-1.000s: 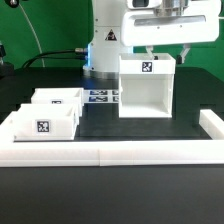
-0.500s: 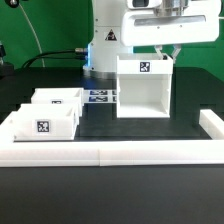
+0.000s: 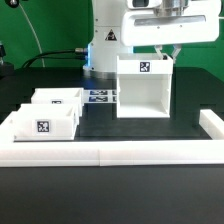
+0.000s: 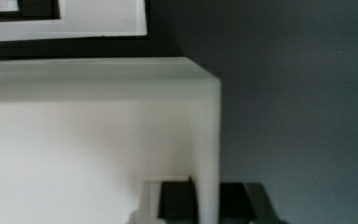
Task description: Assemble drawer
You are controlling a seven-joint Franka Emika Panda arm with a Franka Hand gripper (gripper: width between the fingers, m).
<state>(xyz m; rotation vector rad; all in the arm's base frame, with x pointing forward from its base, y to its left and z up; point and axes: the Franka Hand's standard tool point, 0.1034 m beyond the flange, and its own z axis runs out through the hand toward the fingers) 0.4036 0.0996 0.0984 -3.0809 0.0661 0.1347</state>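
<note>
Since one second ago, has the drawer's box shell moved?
Yes. The box shell slid slightly toward the exterior view's left, covering a little more of the fixed marker board, and it has not shifted in the last half second.

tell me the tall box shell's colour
The box shell is white, best seen in the exterior view.

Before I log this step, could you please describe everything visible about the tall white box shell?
The box shell is smooth white plastic, tall and squarish. It stands upright on the black table, with a square tag showing near its upper edge. It is set apart from the two trays at the exterior view's left. The gripper straddles one side wall from above, seemingly clamping it.
</note>
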